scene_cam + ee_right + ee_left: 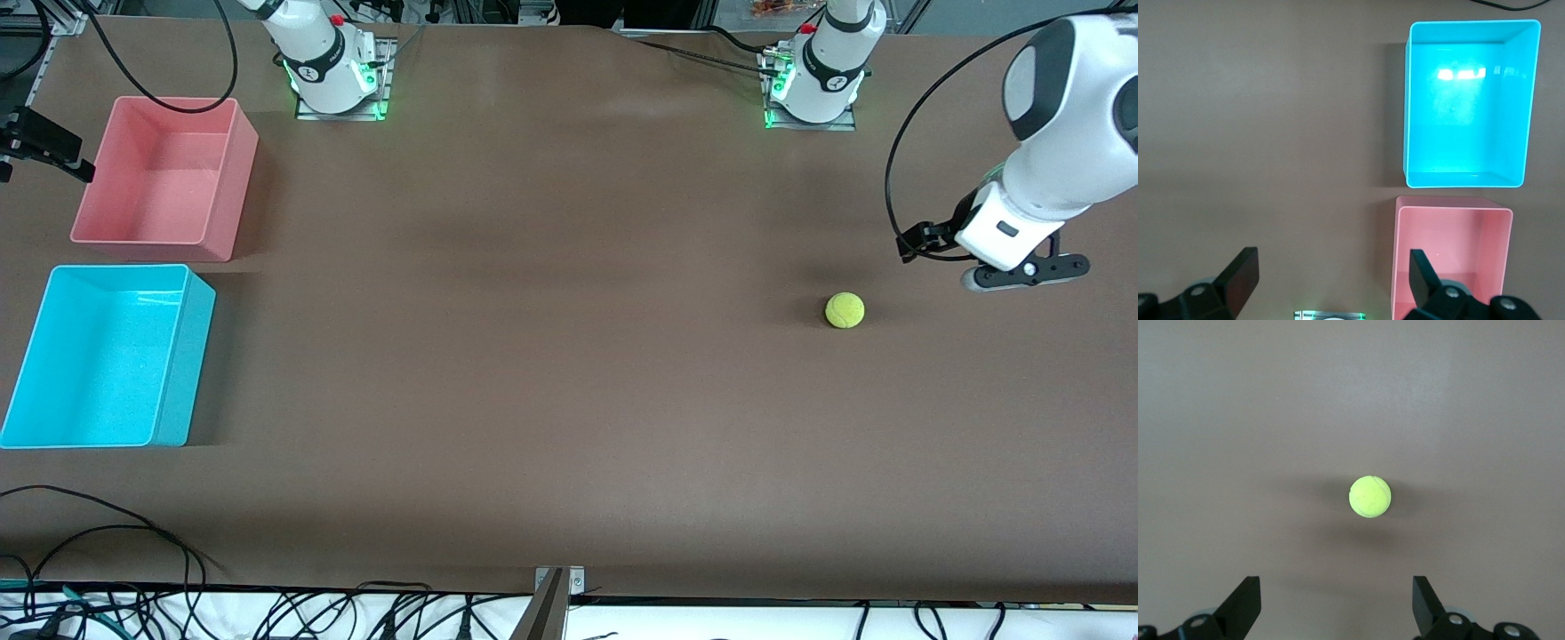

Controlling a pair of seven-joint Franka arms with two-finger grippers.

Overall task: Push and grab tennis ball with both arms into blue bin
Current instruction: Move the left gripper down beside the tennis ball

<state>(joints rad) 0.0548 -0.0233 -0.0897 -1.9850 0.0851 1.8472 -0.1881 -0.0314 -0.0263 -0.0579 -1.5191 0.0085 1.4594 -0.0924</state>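
Front view shows the tennis ball (845, 310) resting alone on the brown counter (551, 356), toward the left arm's end and well apart from both bins. The blue bin (173, 356) sits at the right arm's end of the counter, nearer the front camera than the pink bin (227, 182), which stands just beside it with a narrow strip of counter between them; both bins hold nothing. The left arm's tool (1022, 271) hangs in the air over the counter near the ball, toward the counter's edge at that end. In the left wrist view the left tool (1337, 603) has its two black fingers (1245, 603) spread wide with nothing between them, and the ball (1370, 497) lies on the bare counter ahead of them, untouched. In the right wrist view the right tool (1331, 280) is likewise spread wide and grips nothing, hanging high over the counter near its own base, with the blue bin (1531, 100) and pink bin (1451, 212) below.
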